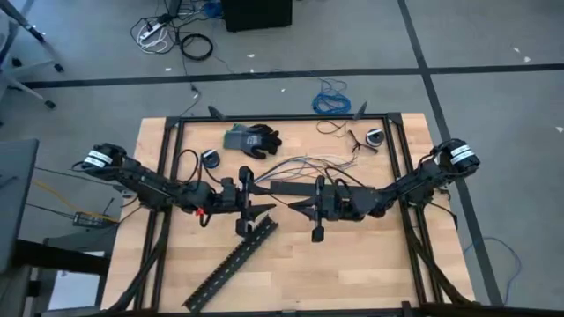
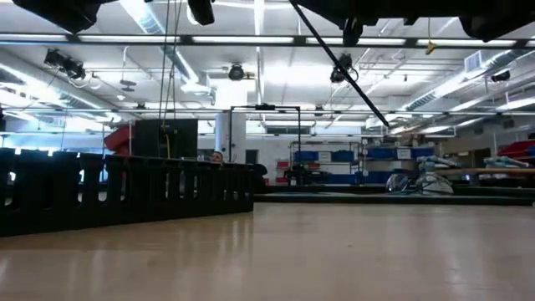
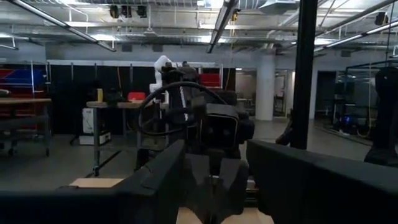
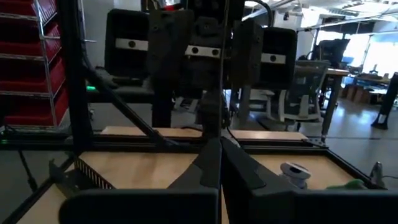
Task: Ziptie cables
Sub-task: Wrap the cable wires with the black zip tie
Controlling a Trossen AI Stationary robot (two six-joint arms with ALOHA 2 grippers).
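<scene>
The cables (image 1: pixel 304 164), thin wires in mixed colours, lie fanned out on the wooden table just beyond both grippers. A flat black strip (image 1: pixel 291 187) lies beneath their near side. My left gripper (image 1: pixel 263 205) (image 3: pixel 214 149) stands open at mid-table, facing my right gripper (image 1: pixel 296 204) (image 4: pixel 219 152). The right gripper is shut on a thin straight black strip (image 4: pixel 222 74). The two sets of fingertips are close together, above the table. My right gripper pinches the thin black strip (image 4: pixel 220 138) between its two shut fingertips. The fingers come in level from the table's right side. From the fingertips the strip runs straight up the wrist view, clear of the table. Its far end is outside the frame.
A long black perforated strip (image 1: pixel 233 258) (image 2: pixel 125 192) lies slantwise near the front left. A dark glove (image 1: pixel 252 139) and two small round things (image 1: pixel 210 158) (image 1: pixel 374 138) lie at the back. A blue coiled cable (image 1: pixel 330 97) lies on the floor beyond the table's black frame (image 1: pixel 282 119).
</scene>
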